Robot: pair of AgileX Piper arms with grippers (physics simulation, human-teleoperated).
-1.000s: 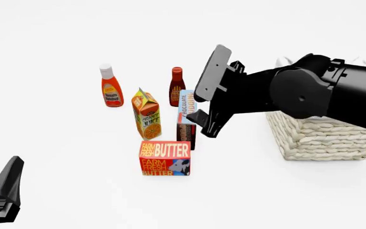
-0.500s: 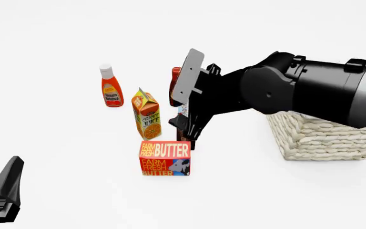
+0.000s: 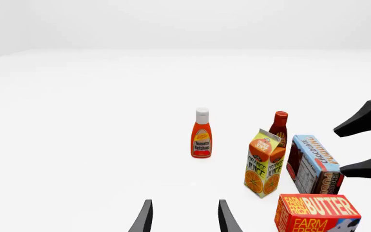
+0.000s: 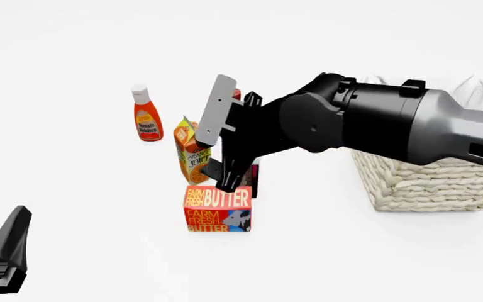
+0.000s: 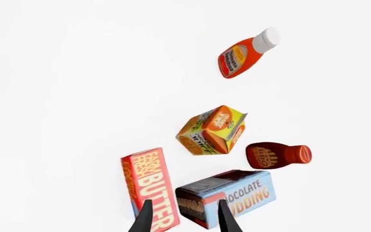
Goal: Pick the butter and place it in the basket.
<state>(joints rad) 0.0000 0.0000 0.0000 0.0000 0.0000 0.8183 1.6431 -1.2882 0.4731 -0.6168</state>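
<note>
Five groceries [image 4: 198, 153], one butter [image 4: 217, 209], one basket [image 4: 426, 182]; both jaws parted, empty.

The butter [image 4: 217, 208] at 6 o'clock looks like smooth printed card with a faint sheen, as do the juice carton [image 4: 193, 151] and the pudding box [image 3: 316, 163]. The ketchup [image 4: 146, 115] at 10 o'clock and the dark sauce bottle [image 3: 279, 128] look like glossy plastic, the ketchup with a white cap. At 3 o'clock the basket [image 4: 426, 184] is rough cream wicker, and the right arm [image 4: 376, 123] is matt black and smooth grey with a flat grey plate.
</note>
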